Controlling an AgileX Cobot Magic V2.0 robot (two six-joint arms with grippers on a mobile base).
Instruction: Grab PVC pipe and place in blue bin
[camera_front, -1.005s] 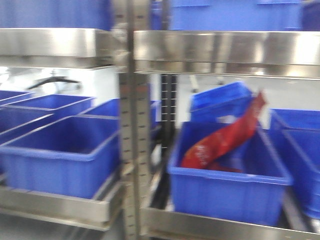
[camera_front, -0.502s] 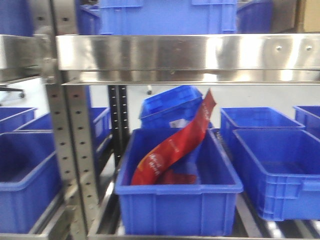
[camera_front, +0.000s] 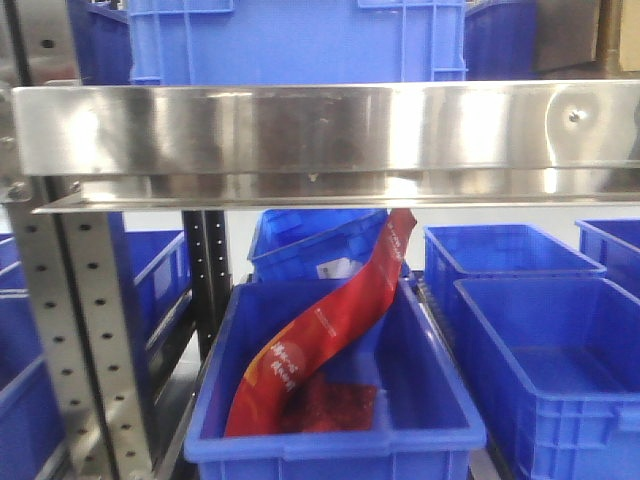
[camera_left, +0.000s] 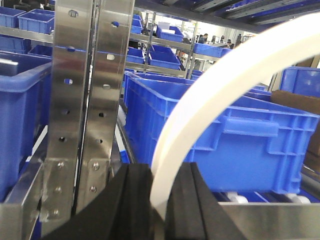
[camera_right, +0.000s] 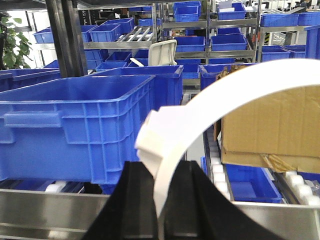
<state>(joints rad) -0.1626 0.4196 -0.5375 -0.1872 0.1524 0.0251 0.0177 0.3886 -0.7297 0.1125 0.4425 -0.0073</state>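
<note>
The PVC pipe (camera_left: 200, 100) shows as a white curved strip rising up and to the right out of my left gripper (camera_left: 160, 172), whose black jaws are shut on its lower part. In the right wrist view a white curved PVC pipe (camera_right: 220, 92) with a blunt squared end (camera_right: 150, 135) sits between the black jaws of my right gripper (camera_right: 160, 170), also shut on it. Whether both hold one piece I cannot tell. A blue bin (camera_front: 330, 442) stands front and centre on the lower shelf. Neither gripper shows in the front view.
A long red bag (camera_front: 325, 325) leans inside the centre bin. More blue bins (camera_front: 545, 350) stand to the right and behind. A steel shelf edge (camera_front: 320, 135) spans overhead and a perforated upright (camera_front: 70, 340) stands at the left. A cardboard box (camera_right: 270, 135) sits right of the right gripper.
The front view has swung right and closer: the bin with the red bag went from right of frame to centre, and the steel upright slid to the left edge.
</note>
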